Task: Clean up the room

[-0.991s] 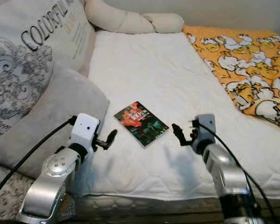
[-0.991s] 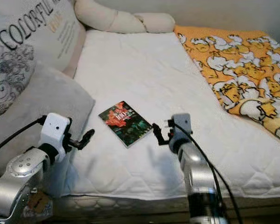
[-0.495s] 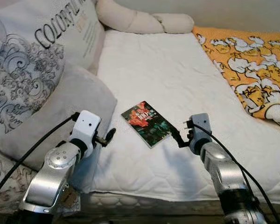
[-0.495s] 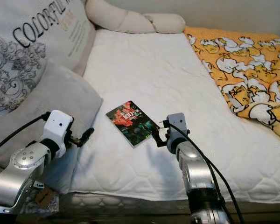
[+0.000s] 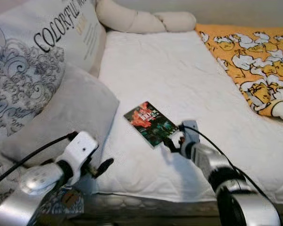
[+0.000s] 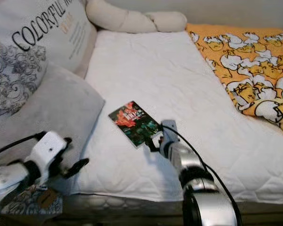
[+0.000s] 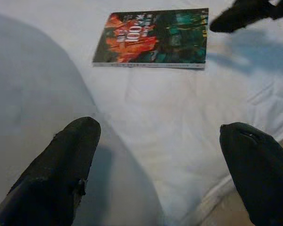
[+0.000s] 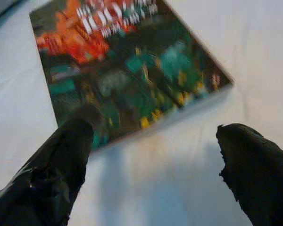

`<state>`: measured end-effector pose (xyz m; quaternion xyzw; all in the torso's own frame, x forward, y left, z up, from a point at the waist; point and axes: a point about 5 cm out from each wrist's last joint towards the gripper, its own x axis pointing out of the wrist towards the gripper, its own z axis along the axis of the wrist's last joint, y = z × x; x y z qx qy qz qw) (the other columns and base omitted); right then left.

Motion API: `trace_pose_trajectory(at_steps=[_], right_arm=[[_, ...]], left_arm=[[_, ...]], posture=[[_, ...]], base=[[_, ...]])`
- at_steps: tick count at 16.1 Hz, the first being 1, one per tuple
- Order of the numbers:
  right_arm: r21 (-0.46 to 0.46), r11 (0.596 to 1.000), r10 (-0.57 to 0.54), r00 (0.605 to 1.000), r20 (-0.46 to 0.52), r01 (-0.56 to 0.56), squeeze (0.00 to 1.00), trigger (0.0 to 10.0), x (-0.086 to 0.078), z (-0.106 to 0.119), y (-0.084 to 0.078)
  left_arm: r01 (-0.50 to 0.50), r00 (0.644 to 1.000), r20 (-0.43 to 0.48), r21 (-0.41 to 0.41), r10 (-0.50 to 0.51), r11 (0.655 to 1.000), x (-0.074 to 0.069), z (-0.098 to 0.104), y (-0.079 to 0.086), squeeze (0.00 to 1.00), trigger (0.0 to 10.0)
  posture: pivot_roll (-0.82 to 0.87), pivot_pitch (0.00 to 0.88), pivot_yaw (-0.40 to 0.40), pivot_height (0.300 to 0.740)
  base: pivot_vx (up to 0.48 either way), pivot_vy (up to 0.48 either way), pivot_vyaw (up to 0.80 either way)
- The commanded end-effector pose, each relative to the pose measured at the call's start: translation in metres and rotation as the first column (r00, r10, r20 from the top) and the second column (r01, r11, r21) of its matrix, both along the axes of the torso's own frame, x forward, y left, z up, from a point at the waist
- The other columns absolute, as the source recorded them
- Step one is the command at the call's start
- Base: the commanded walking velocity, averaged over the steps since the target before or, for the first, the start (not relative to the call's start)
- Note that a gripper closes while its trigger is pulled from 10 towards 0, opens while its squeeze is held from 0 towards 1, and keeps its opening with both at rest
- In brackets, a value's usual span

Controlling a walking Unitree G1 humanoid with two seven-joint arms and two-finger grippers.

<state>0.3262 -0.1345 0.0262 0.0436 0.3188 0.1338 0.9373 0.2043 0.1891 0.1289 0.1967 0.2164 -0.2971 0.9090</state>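
Note:
A small book with a red and green cover lies flat on the white mattress, near its front edge. My right gripper is open at the book's near right corner. In the right wrist view one finger is over the cover and the other is over bare sheet. My left gripper is open and low at the mattress front, beside the grey pillow and short of the book.
A grey pillow and a large printed pillow lie to the left. A beige knotted cushion lies at the far end, and an orange patterned blanket covers the right side. The mattress front edge is just below both arms.
My right gripper has moved forward and left, up to the book's near corner. My left arm has moved back toward the mattress front. The camera has shifted slightly.

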Motion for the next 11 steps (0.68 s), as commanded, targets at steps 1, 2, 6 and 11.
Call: trace_pose_trajectory(at_steps=[1, 2, 6, 11], right_arm=[[-0.043, 0.999, -0.024, 0.999, 0.029, 0.025, 1.00, 10.0, 0.006, 0.005, -0.003], [-0.052, 0.998, -0.045, 0.999, 0.032, 0.046, 1.00, 10.0, 0.008, 0.006, -0.005], [-0.071, 0.997, -0.016, 1.000, -0.006, 0.015, 1.00, 10.0, 0.003, -0.001, 0.001], [-0.052, 0.997, 0.048, 0.997, -0.056, -0.051, 1.00, 10.0, -0.009, -0.014, 0.021]], left_arm=[[0.003, 1.000, 0.010, -0.002, -0.003, 1.000, -0.002, 0.007, 0.001, 0.00, 10.0], [-0.002, 1.000, 0.006, -0.002, 0.002, 1.000, -0.005, 0.008, 0.001, 0.00, 10.0], [-0.005, 1.000, -0.029, 0.005, 0.006, 1.000, -0.018, 0.012, 0.002, 0.00, 10.0], [-0.004, 0.999, -0.049, 0.032, 0.006, 0.999, -0.031, 0.027, 0.009, 0.00, 10.0]], posture=[[0.17, 0.000, -0.022, 0.740], [0.18, 0.000, -0.027, 0.740], [0.21, 0.000, -0.021, 0.740], [0.27, 0.051, -0.010, 0.740]], base=[[0.000, 0.000, 0.00], [0.000, 0.000, 0.00], [0.000, 0.000, 0.00], [0.000, 0.000, 0.00]])
